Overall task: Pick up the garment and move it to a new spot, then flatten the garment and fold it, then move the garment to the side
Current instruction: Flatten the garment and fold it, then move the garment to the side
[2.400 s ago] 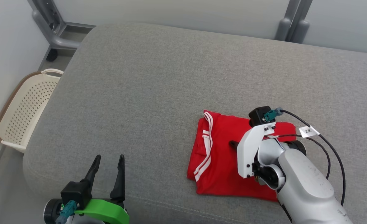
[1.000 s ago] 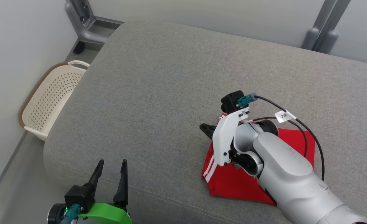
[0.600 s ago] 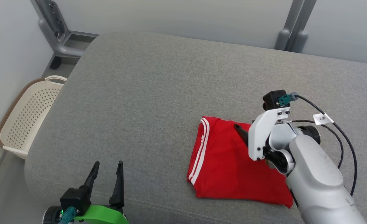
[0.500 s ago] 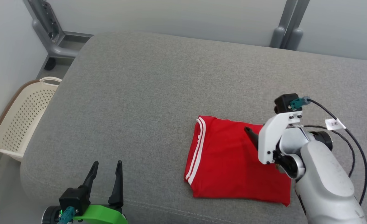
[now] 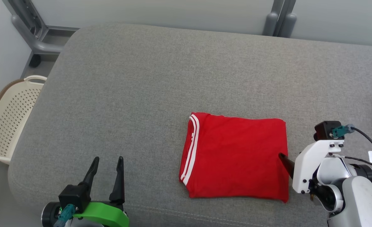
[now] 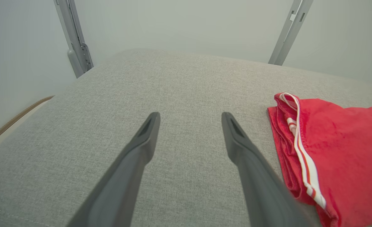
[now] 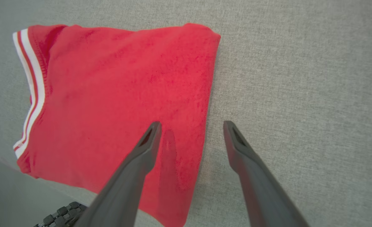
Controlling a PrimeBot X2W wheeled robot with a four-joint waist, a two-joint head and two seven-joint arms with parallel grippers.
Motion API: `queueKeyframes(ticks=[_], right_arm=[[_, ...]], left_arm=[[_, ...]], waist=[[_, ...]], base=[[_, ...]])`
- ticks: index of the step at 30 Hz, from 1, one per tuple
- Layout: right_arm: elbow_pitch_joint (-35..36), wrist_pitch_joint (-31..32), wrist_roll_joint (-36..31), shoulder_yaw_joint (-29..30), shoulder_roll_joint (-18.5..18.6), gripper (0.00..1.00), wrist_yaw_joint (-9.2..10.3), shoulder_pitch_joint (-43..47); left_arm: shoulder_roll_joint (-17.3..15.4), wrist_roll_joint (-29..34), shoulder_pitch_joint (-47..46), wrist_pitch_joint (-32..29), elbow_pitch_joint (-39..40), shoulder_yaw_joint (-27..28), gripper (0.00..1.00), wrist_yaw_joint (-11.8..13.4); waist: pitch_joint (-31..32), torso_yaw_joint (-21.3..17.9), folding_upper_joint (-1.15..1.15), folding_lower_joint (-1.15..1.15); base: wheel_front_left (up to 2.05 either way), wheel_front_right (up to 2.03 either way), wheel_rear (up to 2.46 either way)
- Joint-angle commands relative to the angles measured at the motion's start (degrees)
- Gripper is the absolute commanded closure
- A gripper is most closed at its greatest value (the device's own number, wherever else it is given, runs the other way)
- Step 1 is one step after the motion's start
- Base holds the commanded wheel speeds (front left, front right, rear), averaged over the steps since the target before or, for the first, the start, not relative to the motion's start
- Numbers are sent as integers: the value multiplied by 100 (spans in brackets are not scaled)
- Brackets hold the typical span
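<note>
Has opened the right gripper since a second ago and drawn it back to the folded red garment's edge, fingers spread wide, empty. Seen from the right wrist: one finger over the garment's edge, the other over bare grey cushion (image 5: pixel 173 72). Seen from the head: left gripper (image 5: pixel 108 159) likewise wide and empty, garment well to its right, cream basket (image 5: pixel 9 123) off to its left.

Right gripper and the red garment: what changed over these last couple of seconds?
The right gripper, shut over the garment a second ago, drew back to its right edge, jaws open. The garment now lies flat and folded on the grey cushion. The left gripper stayed open, off the cloth. The head camera shifted.
</note>
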State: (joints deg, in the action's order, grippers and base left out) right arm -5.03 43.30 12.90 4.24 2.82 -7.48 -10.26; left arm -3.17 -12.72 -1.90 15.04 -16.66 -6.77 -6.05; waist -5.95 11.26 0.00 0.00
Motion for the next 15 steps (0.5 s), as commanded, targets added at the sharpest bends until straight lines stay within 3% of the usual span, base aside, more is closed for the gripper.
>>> queueKeyframes(ticks=[1, 15], right_arm=[[34, 6, 19, 36, 15, 0, 0, 78], [-1072, -604, 232, -7, 17, 0, 0, -523]], left_arm=[[-22, 51, -103, 14, 26, 1, 0, -11], [-40, 125, -319, 14, 85, 41, 0, -44]], waist=[[-50, 0, 0, 0], [-522, 93, 0, 0]], base=[[0, 0, 0], [0, 0, 0]])
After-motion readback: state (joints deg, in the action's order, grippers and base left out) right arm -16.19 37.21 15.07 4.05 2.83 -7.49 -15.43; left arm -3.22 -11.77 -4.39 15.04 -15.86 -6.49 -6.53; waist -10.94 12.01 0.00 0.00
